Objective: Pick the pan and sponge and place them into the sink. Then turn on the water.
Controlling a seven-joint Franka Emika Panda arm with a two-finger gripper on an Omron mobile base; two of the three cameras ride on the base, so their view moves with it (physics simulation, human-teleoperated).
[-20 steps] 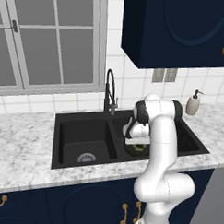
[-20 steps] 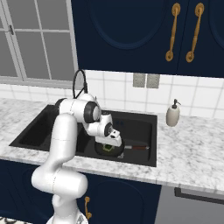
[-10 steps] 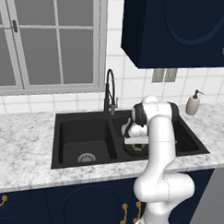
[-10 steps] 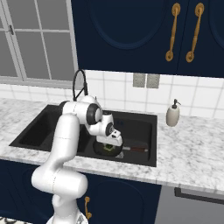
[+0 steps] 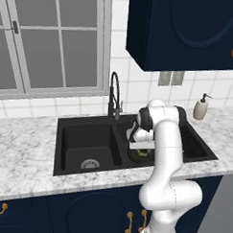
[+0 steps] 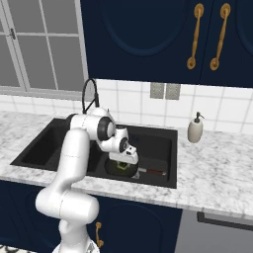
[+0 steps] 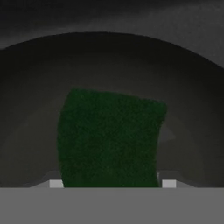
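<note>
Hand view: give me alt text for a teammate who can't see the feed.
A dark green sponge, scouring side up, lies close below the camera inside the round black pan. It sits between the end effector fingertips, which stand apart on either side of it. The pan's curved rim arcs across the top.

The sink (image 5: 79, 136) looks dull and black, not shiny. The sponge (image 7: 109, 138) has a rough, fuzzy dark green top. The pan (image 7: 188, 96) is smooth and dark. The surface (image 6: 217, 163) looks like speckled grey stone. The arm (image 5: 167, 159) is smooth, shiny white.
</note>
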